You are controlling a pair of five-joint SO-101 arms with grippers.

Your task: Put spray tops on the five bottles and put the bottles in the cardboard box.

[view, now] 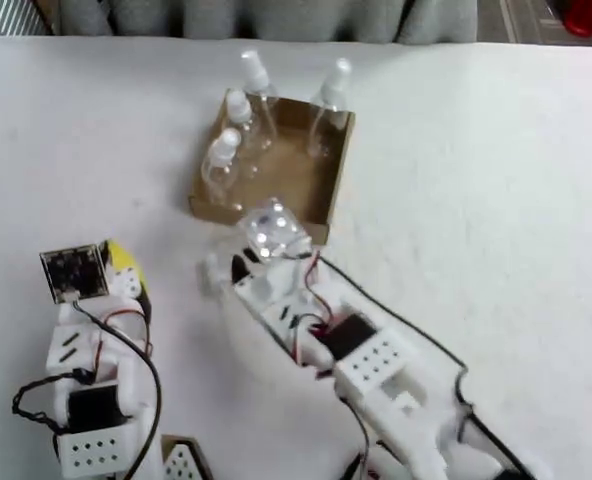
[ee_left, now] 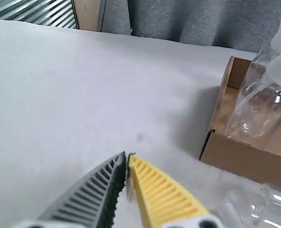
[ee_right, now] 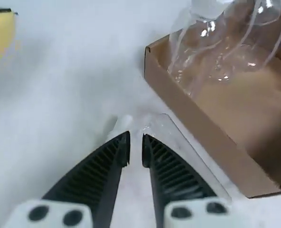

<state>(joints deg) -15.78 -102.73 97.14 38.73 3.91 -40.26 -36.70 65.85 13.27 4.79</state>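
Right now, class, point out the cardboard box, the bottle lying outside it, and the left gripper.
cardboard box (view: 288, 180), high view, bare floor.
loose bottle (ee_right: 178, 142), right wrist view, clear body.
left gripper (ee_left: 127, 156), left wrist view, between the fingertips.

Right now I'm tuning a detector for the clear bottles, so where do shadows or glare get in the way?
Left wrist view: the cardboard box throws a soft shadow on the table beside its wall. Right wrist view: glints streak the standing bottles, and the lying bottle nearly vanishes against the white table. High view: the standing bottles show mainly by their white spray tops.
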